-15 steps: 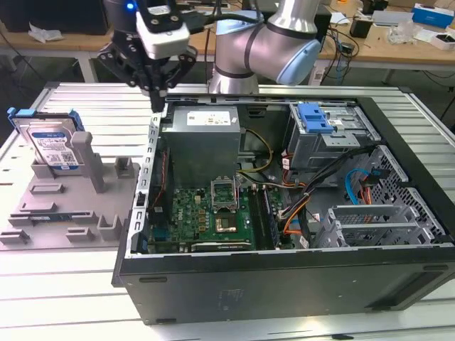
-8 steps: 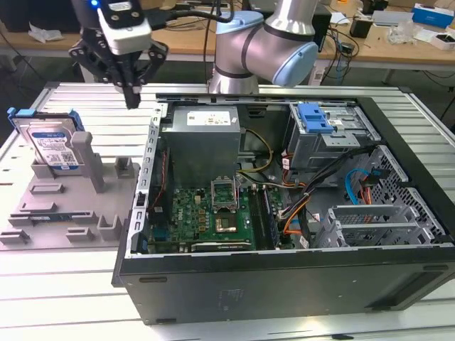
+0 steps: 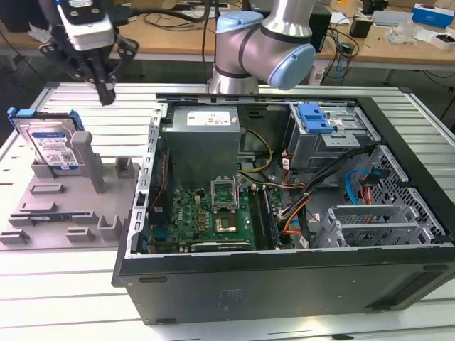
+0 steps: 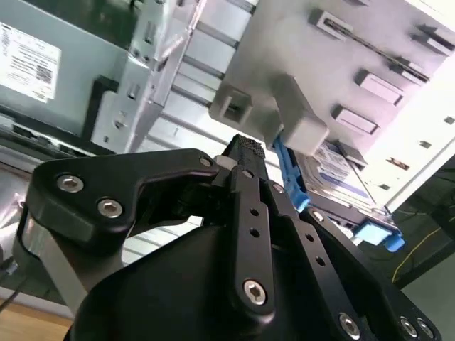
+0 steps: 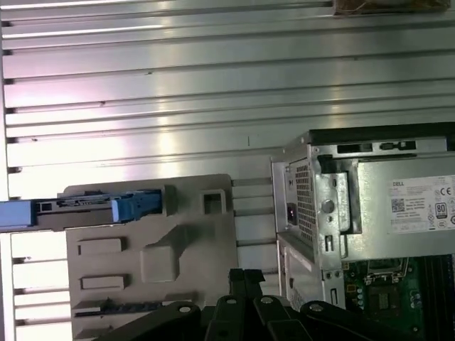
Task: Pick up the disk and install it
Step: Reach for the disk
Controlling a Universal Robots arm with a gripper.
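Slatted table (image 3: 426, 121) under disk (image 3: 50, 142); desks (image 3: 387, 44) behind

On the bench (image 3: 57, 298) lies an open computer case (image 3: 284, 284), with a grey holder (image 3: 71, 206) just beside it at the exterior view's left.

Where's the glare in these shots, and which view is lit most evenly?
First wrist view: bright glare bands run across the ribbed table. Second wrist view: the area past the disk blows out white. Exterior view: the most even light, though the slatted table glares almost white at the left and front.
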